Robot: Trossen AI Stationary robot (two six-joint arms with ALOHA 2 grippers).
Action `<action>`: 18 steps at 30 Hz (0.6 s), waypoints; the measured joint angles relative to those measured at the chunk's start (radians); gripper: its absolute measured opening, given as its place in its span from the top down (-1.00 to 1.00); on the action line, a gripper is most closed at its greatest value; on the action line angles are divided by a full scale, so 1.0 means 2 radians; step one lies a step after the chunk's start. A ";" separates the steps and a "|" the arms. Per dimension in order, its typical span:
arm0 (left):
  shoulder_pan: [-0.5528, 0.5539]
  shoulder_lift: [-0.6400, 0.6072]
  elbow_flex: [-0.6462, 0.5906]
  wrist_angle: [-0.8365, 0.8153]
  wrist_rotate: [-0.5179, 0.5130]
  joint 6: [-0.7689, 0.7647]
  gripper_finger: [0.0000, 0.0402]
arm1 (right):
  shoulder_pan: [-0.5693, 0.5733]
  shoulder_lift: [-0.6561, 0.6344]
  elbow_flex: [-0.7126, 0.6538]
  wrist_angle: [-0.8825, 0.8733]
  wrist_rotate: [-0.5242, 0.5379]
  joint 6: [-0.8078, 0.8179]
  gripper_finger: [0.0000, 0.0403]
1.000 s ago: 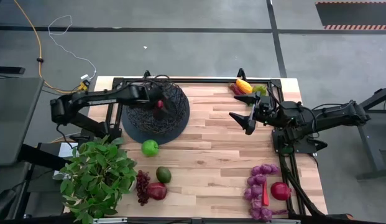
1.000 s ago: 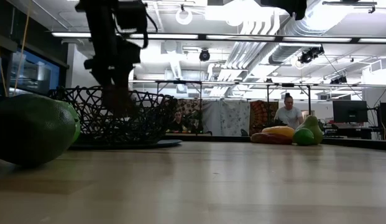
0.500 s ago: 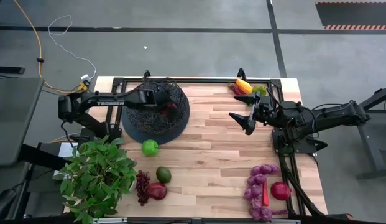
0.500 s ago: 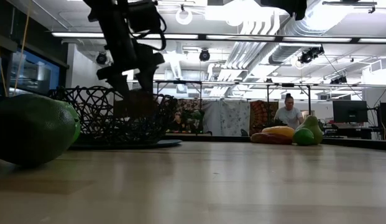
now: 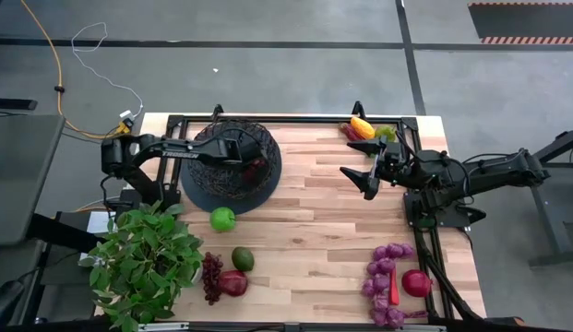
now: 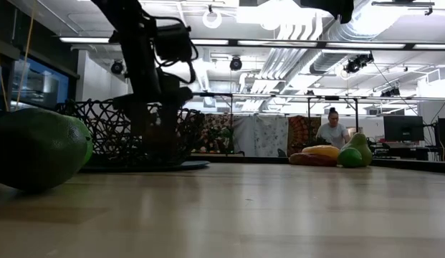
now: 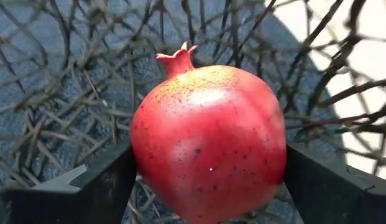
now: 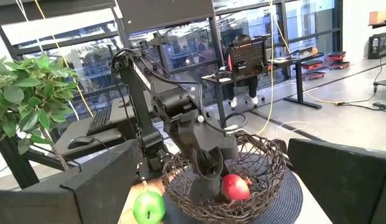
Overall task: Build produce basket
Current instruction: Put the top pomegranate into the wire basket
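Observation:
The black wire-mesh basket [image 5: 221, 175] stands at the table's far left, also in the low view [image 6: 100, 136] and the right wrist view [image 8: 267, 162]. My left gripper [image 5: 256, 166] reaches into it, shut on a red pomegranate [image 7: 208, 140], also seen in the right wrist view [image 8: 235, 186]. My right gripper [image 5: 356, 160] is open and empty at the far right, well clear of the basket. On the table lie a green apple [image 5: 222, 219], an avocado [image 5: 243, 259], dark red grapes [image 5: 211, 275] and a second pomegranate [image 5: 233, 283]. My left gripper pinches the pomegranate by its two opposite sides [image 7: 140, 155] between its two fingers [image 7: 99, 186], with the crown [image 7: 179, 57] pointing away from the wrist. The fingers slant down into the basket from the table's left. Whether the fruit touches the mesh, I cannot tell.
A leafy potted plant [image 5: 143, 263] stands at the near left. Purple grapes [image 5: 383, 275], a third pomegranate [image 5: 416, 282] and a red chili [image 5: 394, 291] lie near right. A yellow-orange pepper [image 5: 362, 126] and green fruit [image 5: 386, 133] lie far right. People show in the room beyond.
My left gripper has carried the pomegranate toward the table's right edge across the basket and down into it, staying shut on the fruit.

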 joint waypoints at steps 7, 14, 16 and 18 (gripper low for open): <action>-0.001 0.018 0.002 0.020 0.005 -0.007 -0.73 | 0.000 0.000 0.000 -0.001 0.000 0.000 -0.97; -0.002 0.015 0.001 0.026 0.017 0.013 -0.73 | 0.000 0.000 0.000 -0.001 0.000 0.000 -0.97; -0.002 0.015 0.001 0.026 0.018 0.010 -0.73 | 0.000 0.000 0.000 -0.001 0.000 0.000 -0.97; -0.002 0.015 0.001 0.026 0.018 0.000 -0.73 | 0.000 0.000 0.000 -0.001 0.000 0.000 -0.97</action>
